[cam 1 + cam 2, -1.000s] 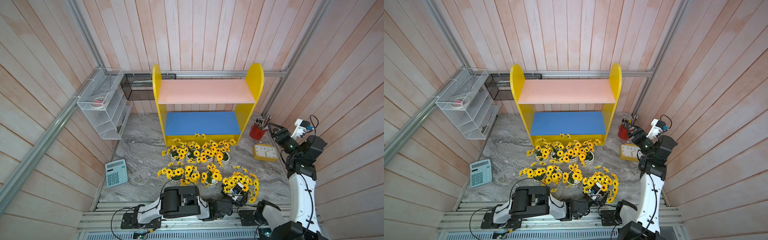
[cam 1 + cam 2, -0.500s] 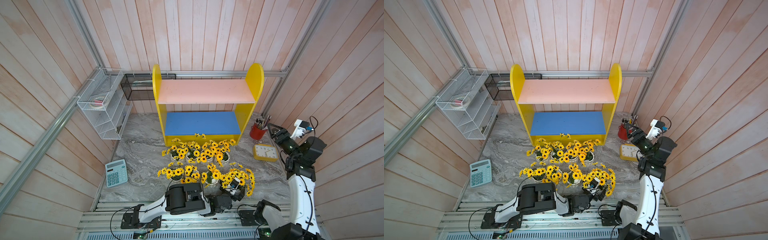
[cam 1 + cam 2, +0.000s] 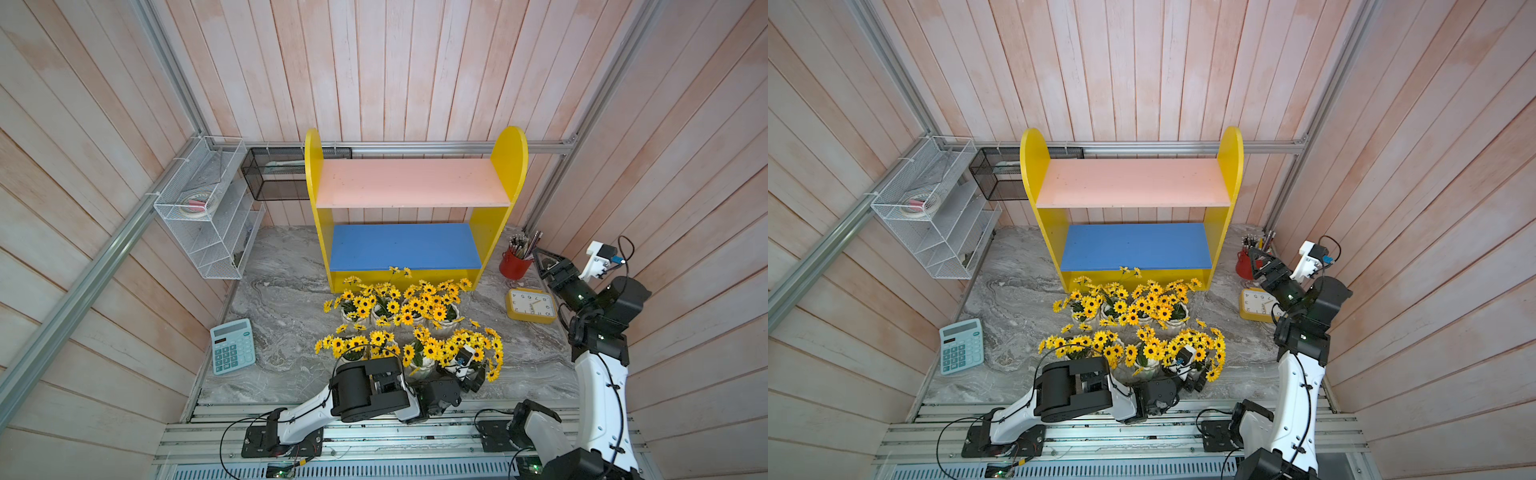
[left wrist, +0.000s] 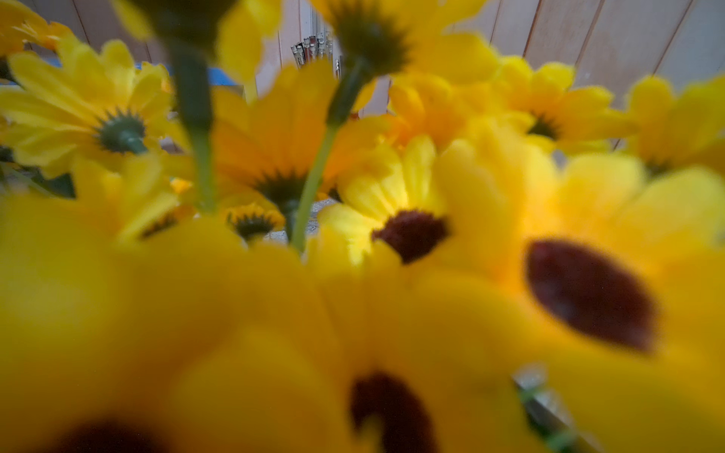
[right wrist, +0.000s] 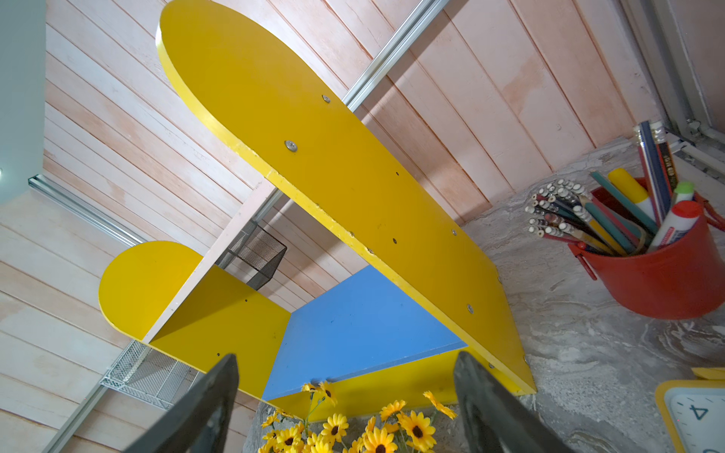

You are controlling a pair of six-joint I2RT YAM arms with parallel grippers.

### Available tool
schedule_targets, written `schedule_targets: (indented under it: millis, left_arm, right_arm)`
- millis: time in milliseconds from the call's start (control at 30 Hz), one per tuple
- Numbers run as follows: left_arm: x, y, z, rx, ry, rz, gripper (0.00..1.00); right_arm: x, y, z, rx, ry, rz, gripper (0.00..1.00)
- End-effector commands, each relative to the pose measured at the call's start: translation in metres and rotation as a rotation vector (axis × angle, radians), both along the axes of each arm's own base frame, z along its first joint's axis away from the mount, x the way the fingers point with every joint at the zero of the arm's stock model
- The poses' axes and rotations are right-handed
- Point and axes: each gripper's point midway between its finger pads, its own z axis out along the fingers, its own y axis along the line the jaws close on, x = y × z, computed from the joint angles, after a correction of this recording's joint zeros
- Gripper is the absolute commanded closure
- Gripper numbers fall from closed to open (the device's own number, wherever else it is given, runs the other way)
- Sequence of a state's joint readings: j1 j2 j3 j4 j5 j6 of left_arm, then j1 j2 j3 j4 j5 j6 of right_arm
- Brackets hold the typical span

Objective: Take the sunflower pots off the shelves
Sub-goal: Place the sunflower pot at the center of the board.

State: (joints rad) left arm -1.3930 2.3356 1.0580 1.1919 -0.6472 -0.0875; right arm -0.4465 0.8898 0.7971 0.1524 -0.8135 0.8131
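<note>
Now the rightmost sunflower pot sits nearer its neighbours.

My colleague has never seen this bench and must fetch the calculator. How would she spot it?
Find the yellow shelf unit at the back wall, then come forward across the marble tabletop to its left side, below the white wire rack. The calculator lies flat there, apart from the sunflower pots: the only pale teal slab with keys.

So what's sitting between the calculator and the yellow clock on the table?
The sunflower pots stand there, in two rows on the marble table. Both top views show it.
</note>
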Motion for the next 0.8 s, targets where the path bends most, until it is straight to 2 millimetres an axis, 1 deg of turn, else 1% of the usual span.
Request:
schedule_targets:
  millis: [0, 100, 200, 233, 367, 567, 667, 767]
  left_arm:
    - [-0.019, -0.005, 0.013, 0.043, -0.046, -0.04, 0.0]
    - [-0.022, 0.0, 0.022, 0.046, -0.051, -0.028, 0.0]
    - [-0.024, 0.008, 0.027, 0.05, -0.048, -0.011, 0.0]
    - [-0.026, 0.009, 0.028, 0.051, -0.045, -0.015, 0.0]
    - [-0.035, 0.01, 0.03, 0.075, -0.049, -0.007, 0.0]
    - [-0.048, 0.023, 0.044, 0.124, -0.081, 0.055, 0.0]
    - [-0.052, 0.033, 0.051, 0.147, -0.081, 0.091, 0.0]
    - [-0.053, 0.045, 0.064, 0.16, -0.078, 0.123, 0.0]
  right_arm:
    - [-0.004, 0.005, 0.007, -0.017, -0.034, 0.019, 0.1]
    - [-0.005, 0.006, 0.005, -0.015, -0.033, 0.019, 0.08]
    - [-0.005, 0.006, 0.004, -0.009, -0.033, 0.018, 0.06]
    - [-0.005, 0.006, 0.004, -0.009, -0.033, 0.019, 0.02]
    - [-0.006, 0.007, 0.003, -0.003, -0.03, 0.024, 0.02]
    - [-0.005, 0.006, 0.003, -0.004, -0.021, 0.017, 0.02]
    - [-0.004, 0.006, 0.003, -0.002, -0.014, 0.018, 0.02]
    - [-0.003, 0.004, 0.0, 0.004, 0.001, 0.008, 0.02]
